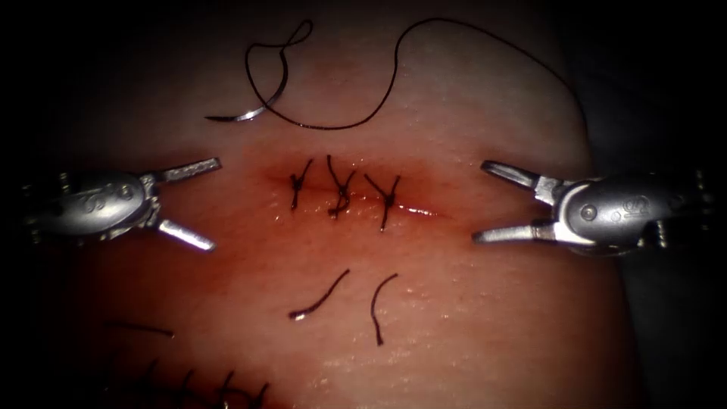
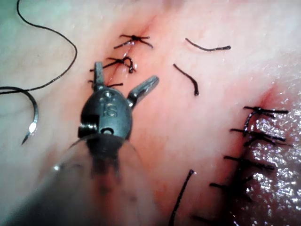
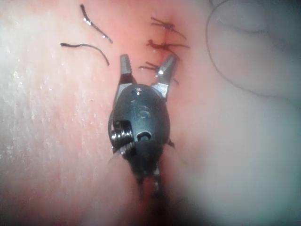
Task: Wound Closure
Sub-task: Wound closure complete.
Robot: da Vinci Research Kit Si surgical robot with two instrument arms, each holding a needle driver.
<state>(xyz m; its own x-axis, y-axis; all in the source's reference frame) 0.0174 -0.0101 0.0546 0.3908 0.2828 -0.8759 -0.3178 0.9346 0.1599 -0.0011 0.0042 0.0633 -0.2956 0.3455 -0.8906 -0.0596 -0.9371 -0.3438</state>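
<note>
Open lane along the cut, loose thread on either side

The left end effector point(image 1: 204, 204) and right end effector point(image 1: 485, 203) sit off each end of the cut point(image 1: 413, 210), jaws spread and empty, with bare tissue point(image 1: 250, 265) between them and the three knotted stitches point(image 1: 341, 193). Above lie the free needle point(image 1: 254, 106) and its looping thread point(image 1: 379, 98); below, two cut ends of thread point(image 1: 322, 297); farther down, an older stitch row point(image 2: 249, 141).

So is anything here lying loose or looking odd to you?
Yes. The needle lies loose on the tissue beyond the cut, its thread curling away. Two cut ends of thread lie in front of the cut. The left tool and right tool hold nothing, jaws open.
</note>
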